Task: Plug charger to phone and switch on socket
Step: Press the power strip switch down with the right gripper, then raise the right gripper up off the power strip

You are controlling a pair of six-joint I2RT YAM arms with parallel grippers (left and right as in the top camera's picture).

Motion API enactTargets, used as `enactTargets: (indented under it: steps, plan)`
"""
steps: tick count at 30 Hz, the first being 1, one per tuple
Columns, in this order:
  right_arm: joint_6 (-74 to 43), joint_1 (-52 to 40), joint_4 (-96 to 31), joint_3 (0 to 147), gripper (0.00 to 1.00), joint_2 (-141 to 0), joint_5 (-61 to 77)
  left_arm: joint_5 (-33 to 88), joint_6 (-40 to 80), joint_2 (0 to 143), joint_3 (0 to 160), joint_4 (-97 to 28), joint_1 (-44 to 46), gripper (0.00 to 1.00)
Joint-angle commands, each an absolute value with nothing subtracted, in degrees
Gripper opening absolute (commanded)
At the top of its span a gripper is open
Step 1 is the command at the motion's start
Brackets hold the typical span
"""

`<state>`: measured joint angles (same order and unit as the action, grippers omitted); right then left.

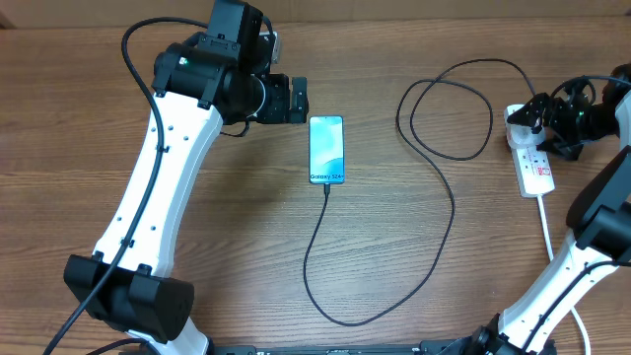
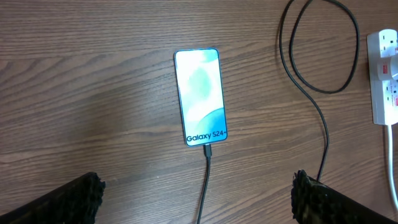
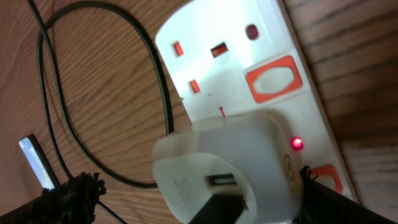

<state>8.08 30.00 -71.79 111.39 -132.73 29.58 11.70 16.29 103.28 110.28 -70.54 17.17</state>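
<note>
**Phone plugged in, red light lit on the strip**

Overhead: the left pincer shows just off the phone's upper corner. I can't read its jaws from here. The phone lies flat on the table, screen up. The charger cable leaves the phone's end farthest from that pincer. It swings round in a wide loop, then coils up toward the right pincer. That pincer sits at one end of the socket strip. The white cord exits the strip's other end, away from the pincer.

Left wrist: the left pincer is spread wide and holds nothing, with its fingers in the two lower corners.
- The phone is ahead of the pincer, centred between the fingers and apart from both.
- The connector tip sits in the "Galaxy S24" end, and the charger cable runs back between the fingers.
- The socket strip is well off to one side, at the frame edge.

Right wrist: the right pincer is spread too.
- The white adapter sits between its fingers, plugged into the socket strip.
- One finger is close to the adapter's edge, but I can't tell if it touches. The other is clearly apart.
- The red light glows just beside the adapter.
- The red-rimmed switch lies ahead of the pincer, past the adapter.
- The charger cable loops on the table off to one side of the pincer.
</note>
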Motion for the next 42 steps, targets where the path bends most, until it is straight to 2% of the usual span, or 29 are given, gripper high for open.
enactTargets:
  steps: [1,11,17,26,42]
  plan:
    - [6.17,30.94,-74.06,114.76,1.0,-134.69,28.05,11.4,15.4,103.77,110.39,-70.48,16.91,1.0]
    - [6.46,32.12,-86.91,130.72,1.0,-131.35,23.38,11.4,15.4,103.77,110.39,-70.48,16.91,1.0]
    - [6.42,31.27,-93.67,136.09,1.0,-122.74,23.57,11.4,15.4,103.77,110.39,-70.48,16.91,1.0]
    - [5.78,26.65,-91.2,136.11,1.0,-105.45,23.55,11.4,15.4,103.77,110.39,-70.48,16.91,1.0]
    - [5.78,26.37,-92.07,136.09,1.0,-104.05,23.57,11.4,15.4,103.77,110.39,-70.48,16.91,1.0]
